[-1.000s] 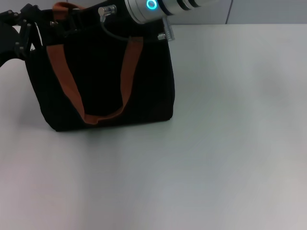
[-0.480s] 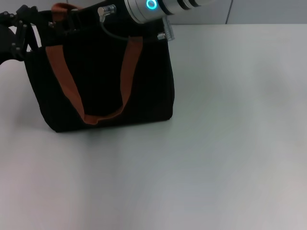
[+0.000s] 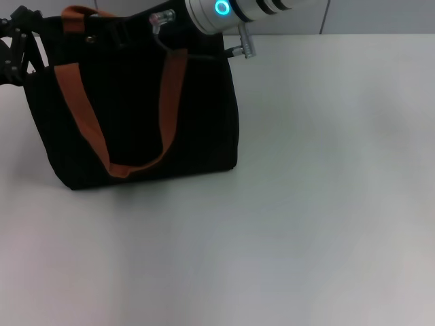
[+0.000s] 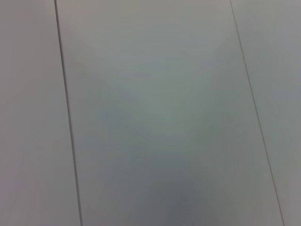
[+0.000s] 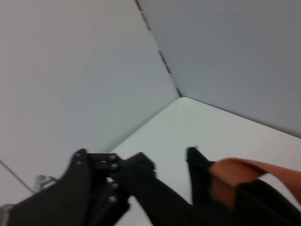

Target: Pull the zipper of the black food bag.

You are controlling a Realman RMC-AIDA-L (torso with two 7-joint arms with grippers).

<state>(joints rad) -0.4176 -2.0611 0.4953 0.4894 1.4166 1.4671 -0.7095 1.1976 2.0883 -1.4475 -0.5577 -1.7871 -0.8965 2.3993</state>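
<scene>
One large boxy black fabric food bag (image 3: 136, 115) w/ two orange-brown webbing strap handles (image 3: 75, 102) stands at the far left of the pale grey table (image 3: 306, 204). Its small silvery metal zipper pull can't be made out along the dark top edge; it's presumably up there, under the arm.

Right arm, silver w/ a glowing blue ring (image 3: 221, 7), reaches across the bag's top from the far side; the right gripper itself isn't in the head view, and the right wrist view doesn't show its fingers, so apart or together can't be told. That wrist view does catch one orange strap loop (image 5: 237, 172) and, farther off, the black left gripper (image 5: 110, 176), which sits at the bag's far-left top corner (image 3: 20, 41); it is most likely clamped on the fabric. Left wrist view shows only plain wall panels.

Judged step: mid-pull, left steadying the bag, right working the zip line. Next calls for a straight draw along the top edge w/o dragging the bag.

Count: 1 bag, 2 straps, 2 grippers.
</scene>
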